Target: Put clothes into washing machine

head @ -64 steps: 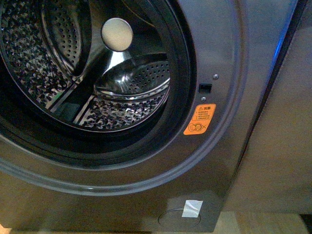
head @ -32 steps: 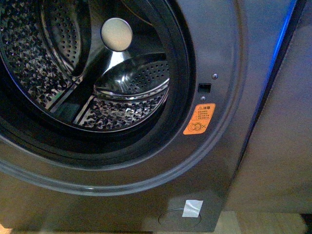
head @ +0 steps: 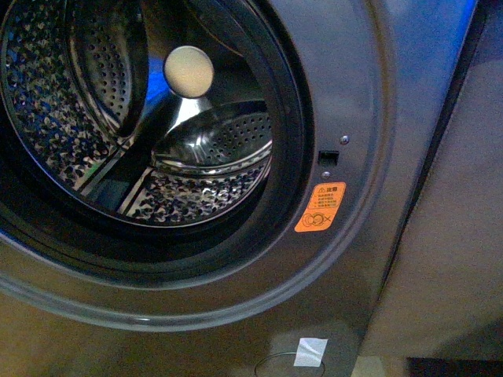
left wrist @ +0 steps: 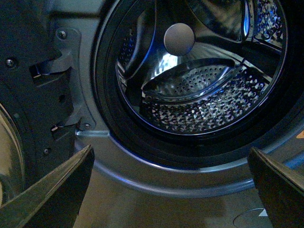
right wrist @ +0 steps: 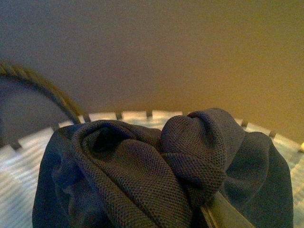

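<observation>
Dim, grainy views; blue glare inside the washing machine [head: 354, 94] (edges soft)

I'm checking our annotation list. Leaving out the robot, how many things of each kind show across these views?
Washing machine: 1
Clothes: 1
Basket: 1
Orange sticker: 1
White label: 1
Total: 5

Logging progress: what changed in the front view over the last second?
The washing machine shows slightly lower in frame; its orange sticker and white tape slid down, so the camera probably shifted. The blue glow on its right edge shrank. Nothing seen grasped or released. The drum stays empty.
</observation>
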Controlling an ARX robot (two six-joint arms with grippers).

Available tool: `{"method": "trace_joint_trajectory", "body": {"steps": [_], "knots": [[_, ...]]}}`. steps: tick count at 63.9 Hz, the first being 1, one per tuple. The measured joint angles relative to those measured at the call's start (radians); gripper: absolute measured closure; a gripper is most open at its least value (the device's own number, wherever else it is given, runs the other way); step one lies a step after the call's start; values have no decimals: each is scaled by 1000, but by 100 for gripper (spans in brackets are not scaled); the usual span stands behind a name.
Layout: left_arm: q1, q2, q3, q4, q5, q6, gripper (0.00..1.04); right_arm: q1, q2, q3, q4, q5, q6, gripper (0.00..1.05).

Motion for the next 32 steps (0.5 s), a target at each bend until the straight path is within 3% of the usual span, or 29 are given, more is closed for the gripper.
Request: {"method": "trace_joint_trajectory", "body": {"steps": [17,32], "knots": [[0,0,0,0,0,0,7,84,-319,220,-23,-47,252,98],[0,0,0,0,0,0,7,274,-433,519,-114,29,415,98]]}}
